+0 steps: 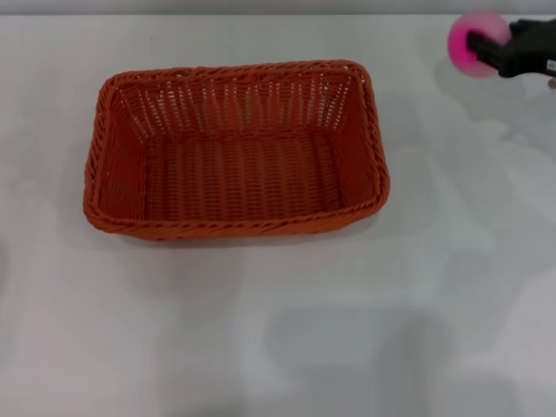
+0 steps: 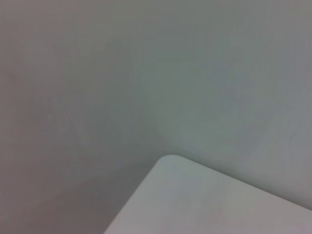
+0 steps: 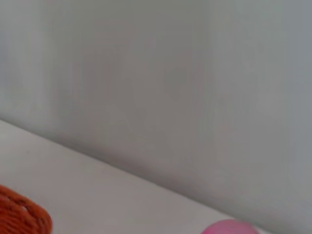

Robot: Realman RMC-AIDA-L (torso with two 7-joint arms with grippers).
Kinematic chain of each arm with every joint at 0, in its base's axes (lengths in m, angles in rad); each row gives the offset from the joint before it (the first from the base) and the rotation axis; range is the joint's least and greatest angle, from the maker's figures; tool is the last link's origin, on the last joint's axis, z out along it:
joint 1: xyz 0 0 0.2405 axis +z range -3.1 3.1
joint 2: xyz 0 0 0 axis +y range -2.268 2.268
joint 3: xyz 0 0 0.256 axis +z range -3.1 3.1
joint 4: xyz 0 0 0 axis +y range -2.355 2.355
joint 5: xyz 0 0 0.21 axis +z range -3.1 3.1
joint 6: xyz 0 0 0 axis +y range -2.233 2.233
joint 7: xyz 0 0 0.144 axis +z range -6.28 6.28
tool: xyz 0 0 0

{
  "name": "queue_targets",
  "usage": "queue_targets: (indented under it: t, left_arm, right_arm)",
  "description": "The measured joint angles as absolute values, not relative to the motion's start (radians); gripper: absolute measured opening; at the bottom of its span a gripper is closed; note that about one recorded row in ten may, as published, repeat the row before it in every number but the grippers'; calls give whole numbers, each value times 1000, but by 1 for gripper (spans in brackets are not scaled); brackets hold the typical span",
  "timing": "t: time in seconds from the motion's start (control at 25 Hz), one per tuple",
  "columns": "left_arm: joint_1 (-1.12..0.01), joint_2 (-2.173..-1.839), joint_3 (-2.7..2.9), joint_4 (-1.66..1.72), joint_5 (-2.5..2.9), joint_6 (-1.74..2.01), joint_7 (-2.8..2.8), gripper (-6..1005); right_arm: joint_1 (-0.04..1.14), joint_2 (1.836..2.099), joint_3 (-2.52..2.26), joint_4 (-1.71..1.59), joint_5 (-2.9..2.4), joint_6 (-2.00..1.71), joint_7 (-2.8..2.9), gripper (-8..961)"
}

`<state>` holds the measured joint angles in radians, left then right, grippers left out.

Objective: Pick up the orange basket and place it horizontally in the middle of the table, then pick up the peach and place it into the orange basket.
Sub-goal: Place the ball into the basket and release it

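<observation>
The large rectangular orange-brown woven basket (image 1: 234, 149) sits on the plain white table (image 1: 278, 330), its long side running left to right in the head view, a little left of the middle. Its braided rim is upward and its inside holds nothing.

Well apart from it, at the far right corner of the head view, the small round magenta-pink peach (image 1: 473, 43) is pinched by the black right tool (image 1: 488, 47), whose fingers (image 1: 482, 42) press against the fruit from the right side. The blurred shadow beneath on the white surface suggests that the fruit is lifted off the table, though this cannot be told for certain.

The right wrist view shows only the pink top of the peach (image 3: 228, 227) at one edge, one rounded corner of the basket (image 3: 22, 215) at another, and the table (image 3: 117, 200) before a grey wall.

The left tool appears in no picture; the left wrist view shows only a rounded table corner (image 2: 195, 195) against grey ground.
</observation>
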<state>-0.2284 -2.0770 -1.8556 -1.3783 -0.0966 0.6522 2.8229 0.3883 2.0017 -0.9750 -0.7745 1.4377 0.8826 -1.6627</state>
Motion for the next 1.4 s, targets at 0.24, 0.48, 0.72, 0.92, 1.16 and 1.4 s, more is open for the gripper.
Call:
queue_targets:
  t: [0.24,0.48,0.72,0.92,1.16,1.4]
  left_arm:
    - [-227,-2077,-1856,-1372,-97,640,2822,863]
    - [-234,-2075,-1858,-1362,-97,634,2820,863]
    - [-237,-2075,-1861,-1362,-97,630,2820,863]
    - [-241,-2075,-1868,-1353,-97,618,2821,863]
    - [-249,-2075,-1868,-1340,-97,609,2820,864]
    - [-250,-2075,-1868,-1333,-97,605,2819,864]
  right_arm:
    - [334,2002,-972,-898,1522,1048,-1650,368]
    - [336,2002,-977,-924,1557,1185,-1654,369]
    - [347,2006,-1037,-939,1607,1253,-1665,369]
    - [375,2008,-1121,-928,1623,1242,-1677,370]
    - [413,2009,-1217,-906,1645,1256,-1681,371]
    - [450,2012,-1342,-868,1688,1244,-1695,371]
